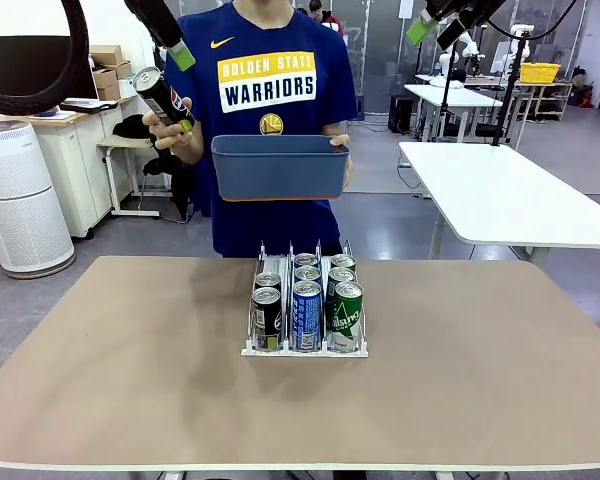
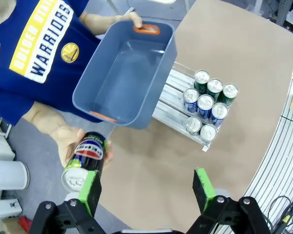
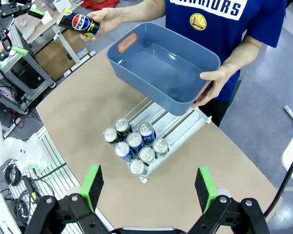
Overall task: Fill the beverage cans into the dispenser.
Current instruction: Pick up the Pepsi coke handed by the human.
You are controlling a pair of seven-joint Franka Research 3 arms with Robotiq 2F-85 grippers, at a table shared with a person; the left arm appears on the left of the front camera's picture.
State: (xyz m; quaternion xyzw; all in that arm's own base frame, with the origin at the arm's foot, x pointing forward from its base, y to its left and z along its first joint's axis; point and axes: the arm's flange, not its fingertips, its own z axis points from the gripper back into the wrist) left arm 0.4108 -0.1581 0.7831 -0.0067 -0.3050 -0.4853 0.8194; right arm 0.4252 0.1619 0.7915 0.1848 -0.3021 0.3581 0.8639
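1. On the table [image 1: 130, 380], eight cans [image 1: 307, 300] stand in the rack [image 1: 305, 352].
2. Up left of the rack, a hand [image 1: 170, 135] holds what looks like the last can [image 1: 165, 95], beside the wide-open, empty left fingers [image 2: 89, 190].
3. Right fingers [image 3: 93, 181]: wide open, empty too.

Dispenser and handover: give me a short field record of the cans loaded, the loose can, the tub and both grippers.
dispenser: mid-table, three lanes
cans loaded: eight upright; robot's left lane two, middle three, right three
black can: in the person's hand, beside the left gripper's finger
tub: blue-grey, empty, held by the person above the dispenser's far end
left gripper: open, not gripping the black can
right gripper: open, high over the table, holding nothing
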